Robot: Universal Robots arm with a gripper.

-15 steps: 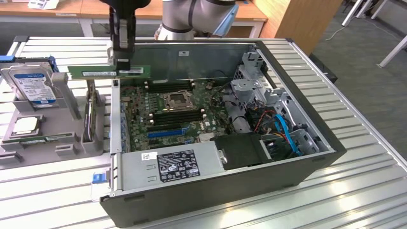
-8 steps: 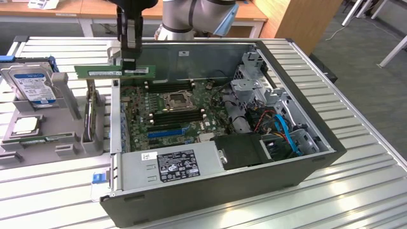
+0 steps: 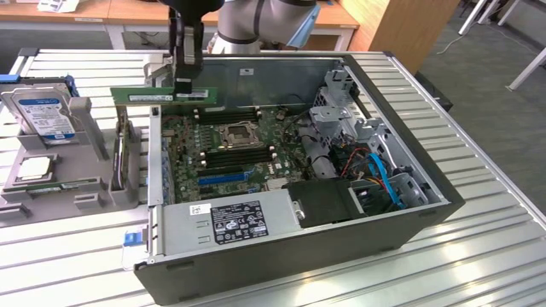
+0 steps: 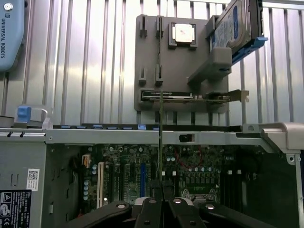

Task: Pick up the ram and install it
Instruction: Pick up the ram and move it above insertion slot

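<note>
The ram (image 3: 140,96) is a long green stick with a white sticker. It hangs level in the air over the side wall of the open computer case (image 3: 410,211), on the exterior view's left, between the grey holder (image 3: 60,173) and the motherboard (image 3: 230,147). My gripper (image 3: 185,89) is shut on its top edge near one end. In the wrist view the ram (image 4: 160,133) shows edge-on as a thin line rising from my gripper (image 4: 161,187), above the motherboard (image 4: 123,175). Black memory slots (image 3: 229,115) lie on both sides of the processor socket.
The grey holder carries a hard drive (image 3: 43,112), a processor chip (image 3: 34,167) and an expansion card (image 3: 124,157) standing on edge. A power supply (image 3: 230,220) fills the case's near corner, with cables and drive cages (image 3: 358,134) on the exterior view's right. Everything rests on a slatted metal table (image 3: 477,256).
</note>
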